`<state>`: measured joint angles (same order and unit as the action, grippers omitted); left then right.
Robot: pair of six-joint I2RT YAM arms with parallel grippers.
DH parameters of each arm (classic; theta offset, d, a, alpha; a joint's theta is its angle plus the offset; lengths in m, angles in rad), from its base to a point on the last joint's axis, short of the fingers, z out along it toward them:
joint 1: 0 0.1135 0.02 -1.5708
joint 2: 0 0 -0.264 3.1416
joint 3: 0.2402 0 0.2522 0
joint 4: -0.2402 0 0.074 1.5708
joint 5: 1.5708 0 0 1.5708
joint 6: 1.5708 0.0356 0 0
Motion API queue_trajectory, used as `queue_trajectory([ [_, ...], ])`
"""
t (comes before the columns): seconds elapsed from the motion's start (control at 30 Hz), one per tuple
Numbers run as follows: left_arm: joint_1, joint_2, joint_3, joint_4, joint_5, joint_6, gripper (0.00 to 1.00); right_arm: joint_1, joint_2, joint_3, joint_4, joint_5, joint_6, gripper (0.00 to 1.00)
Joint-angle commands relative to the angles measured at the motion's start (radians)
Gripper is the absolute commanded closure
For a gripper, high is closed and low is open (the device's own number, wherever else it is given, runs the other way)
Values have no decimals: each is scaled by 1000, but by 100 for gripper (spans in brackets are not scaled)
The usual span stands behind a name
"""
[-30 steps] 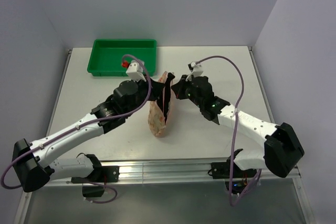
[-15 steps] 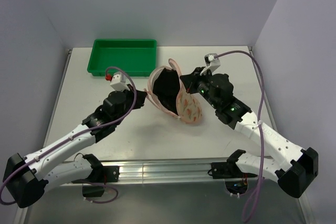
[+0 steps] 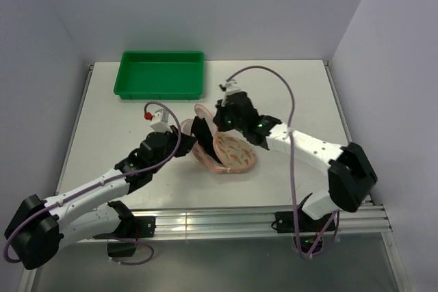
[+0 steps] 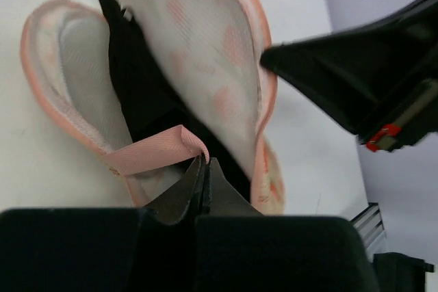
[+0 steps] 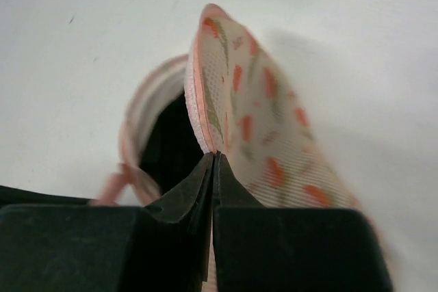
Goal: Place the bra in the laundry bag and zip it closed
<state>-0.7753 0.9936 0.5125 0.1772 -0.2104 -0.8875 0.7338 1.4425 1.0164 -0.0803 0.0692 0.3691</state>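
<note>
Bag (image 3: 236, 154) mid-tabletop (image 3: 294, 94), open like a clamshell, with the bra (image 4: 140, 94) in its fold. Left tool (image 4: 203, 172) is clamped on the loop (image 4: 147, 154), right tool (image 5: 213, 162) on the flap (image 5: 267, 121) rim. To close, the flap likely swings toward the left tool.

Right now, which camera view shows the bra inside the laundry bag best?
The left wrist view: the bra lies as a black strip between the open halves of the laundry bag. The right wrist view shows only a dark patch in the opening; the top external view, a small black sliver.
</note>
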Motion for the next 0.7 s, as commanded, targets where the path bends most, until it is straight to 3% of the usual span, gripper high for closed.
queue_trajectory([
  [0.0,-4,7,-80,76,8,-73,100,128,131,146,-38,76,-55,96],
  [0.1,-2,-30,-152,58,-32,-111,100,196,213,201,-64,90,-42,83],
  [0.2,-2,-91,-206,19,-72,-134,97,190,176,159,-47,107,16,43],
  [0.23,-2,-107,-215,-5,-81,-137,87,185,135,146,-52,113,27,25],
  [0.27,-2,-122,-224,-19,-89,-137,80,179,110,117,-56,118,49,21],
  [0.33,-2,-156,-223,-54,-101,-131,60,167,53,65,-50,127,80,14],
  [0.5,-2,-251,-216,-236,-138,-130,37,170,-255,-270,11,138,287,14],
  [0.57,-4,-277,-215,-260,-117,-100,36,179,-421,-445,25,144,412,14],
  [0.67,-19,-256,-181,-265,-14,-35,44,182,-598,-603,-39,188,546,17],
])
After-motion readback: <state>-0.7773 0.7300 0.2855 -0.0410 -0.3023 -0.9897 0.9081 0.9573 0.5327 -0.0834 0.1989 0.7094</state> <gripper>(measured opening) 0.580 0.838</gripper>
